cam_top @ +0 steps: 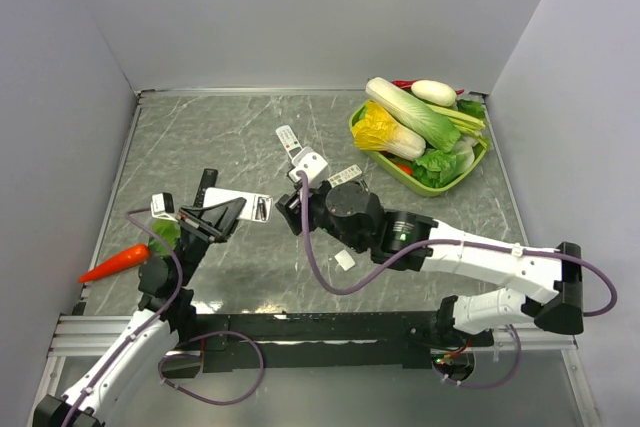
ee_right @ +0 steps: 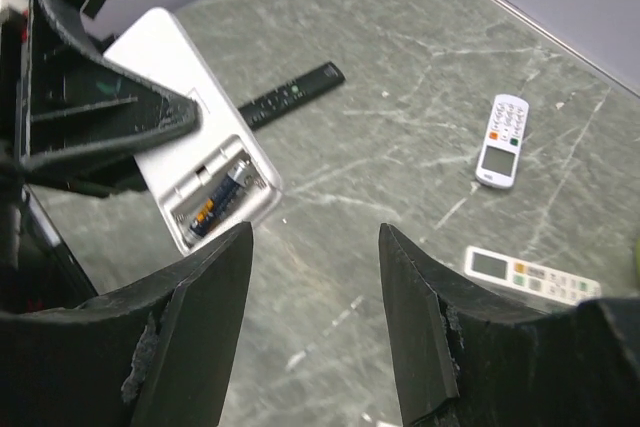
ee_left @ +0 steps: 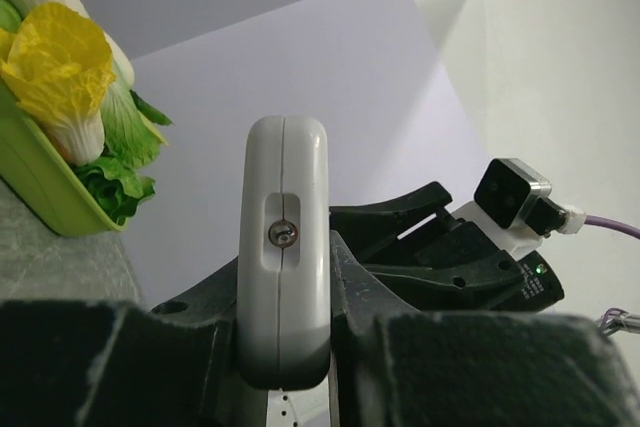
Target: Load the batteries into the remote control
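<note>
My left gripper point(cam_top: 226, 213) is shut on a white remote point(cam_top: 240, 205) and holds it above the table. In the left wrist view the remote point(ee_left: 285, 247) stands end-on between the pads. In the right wrist view the remote point(ee_right: 185, 117) shows its open battery compartment with one dark blue and orange battery point(ee_right: 222, 197) lying in it. My right gripper point(ee_right: 315, 247) is open and empty, just right of the remote's compartment end point(cam_top: 262, 208). It also shows in the top view point(cam_top: 288, 213). No loose batteries are in view.
A black remote point(ee_right: 290, 95), a small white remote point(ee_right: 502, 142) and a long white remote point(ee_right: 530, 275) lie on the table. A green basket point(cam_top: 357, 131) of vegetables stands back right. A carrot point(cam_top: 115, 262) lies at the left edge. A small white piece point(cam_top: 344, 260) lies near the middle.
</note>
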`<state>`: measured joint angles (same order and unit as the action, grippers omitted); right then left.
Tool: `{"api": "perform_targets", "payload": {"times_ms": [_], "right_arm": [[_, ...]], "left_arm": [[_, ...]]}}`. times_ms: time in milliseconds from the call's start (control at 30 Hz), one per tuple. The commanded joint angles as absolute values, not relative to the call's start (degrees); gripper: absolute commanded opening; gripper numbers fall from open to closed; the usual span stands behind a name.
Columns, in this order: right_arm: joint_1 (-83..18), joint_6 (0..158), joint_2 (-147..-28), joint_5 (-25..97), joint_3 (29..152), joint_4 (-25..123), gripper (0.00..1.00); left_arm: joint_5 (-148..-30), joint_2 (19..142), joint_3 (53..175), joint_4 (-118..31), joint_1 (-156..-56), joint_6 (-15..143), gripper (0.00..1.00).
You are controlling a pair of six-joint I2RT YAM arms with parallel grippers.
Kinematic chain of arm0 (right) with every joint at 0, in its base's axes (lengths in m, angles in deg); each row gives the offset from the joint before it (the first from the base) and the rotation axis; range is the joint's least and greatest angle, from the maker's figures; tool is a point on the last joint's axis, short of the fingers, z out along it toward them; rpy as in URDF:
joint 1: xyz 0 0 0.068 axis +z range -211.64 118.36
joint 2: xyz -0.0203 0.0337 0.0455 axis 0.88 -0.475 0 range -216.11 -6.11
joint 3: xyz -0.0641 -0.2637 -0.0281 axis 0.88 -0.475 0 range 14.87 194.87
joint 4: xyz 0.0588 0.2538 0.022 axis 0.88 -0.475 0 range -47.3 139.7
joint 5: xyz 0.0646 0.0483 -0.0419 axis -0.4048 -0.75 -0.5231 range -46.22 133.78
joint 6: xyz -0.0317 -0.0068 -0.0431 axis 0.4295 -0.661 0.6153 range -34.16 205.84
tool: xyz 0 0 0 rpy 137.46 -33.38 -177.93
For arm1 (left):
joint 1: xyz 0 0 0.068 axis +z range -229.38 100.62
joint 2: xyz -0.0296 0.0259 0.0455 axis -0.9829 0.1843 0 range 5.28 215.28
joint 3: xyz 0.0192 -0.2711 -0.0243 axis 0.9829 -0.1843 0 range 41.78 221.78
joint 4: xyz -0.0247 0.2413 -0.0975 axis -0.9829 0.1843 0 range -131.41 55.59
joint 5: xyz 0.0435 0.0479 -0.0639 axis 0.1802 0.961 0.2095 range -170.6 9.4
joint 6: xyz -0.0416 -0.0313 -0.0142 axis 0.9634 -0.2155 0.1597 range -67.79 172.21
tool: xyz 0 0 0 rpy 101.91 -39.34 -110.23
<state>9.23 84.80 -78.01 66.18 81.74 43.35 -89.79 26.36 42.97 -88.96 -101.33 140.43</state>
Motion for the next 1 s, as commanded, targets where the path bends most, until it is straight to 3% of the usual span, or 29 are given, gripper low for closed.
{"api": "perform_targets", "payload": {"times_ms": [0, 400, 600, 667, 800, 967], "right_arm": [[8.06, 88.3, -74.93, 59.87, 86.67, 36.26, 0.61], [7.09, 76.28, -84.68, 65.57, 94.58, 22.56, 0.53], [3.75, 64.41, -86.97, 59.53, 91.88, 21.12, 0.48], [2.7, 62.03, -87.23, 58.73, 91.16, 20.88, 0.48], [-0.72, 61.23, -86.18, 52.32, 86.43, 24.46, 0.59], [-4.42, 55.88, -85.04, 47.31, 83.16, 26.32, 0.57]], "left_arm": [[-93.16, 28.56, 37.64, -89.76, -101.53, 139.4, 0.02], [-94.66, 32.35, 38.7, -83.16, -101.53, 128.43, 0.02], [-94.84, 39.64, 36.51, -90.61, -101.53, 124.9, 0.02], [-94.93, 42.54, 35.36, -95.17, -101.53, 124.72, 0.02], [-96.68, 46.32, 35.71, -98.44, -101.53, 123.93, 0.02], [-96.51, 46.42, 35.36, -100.29, -101.53, 124.28, 0.02]]}}
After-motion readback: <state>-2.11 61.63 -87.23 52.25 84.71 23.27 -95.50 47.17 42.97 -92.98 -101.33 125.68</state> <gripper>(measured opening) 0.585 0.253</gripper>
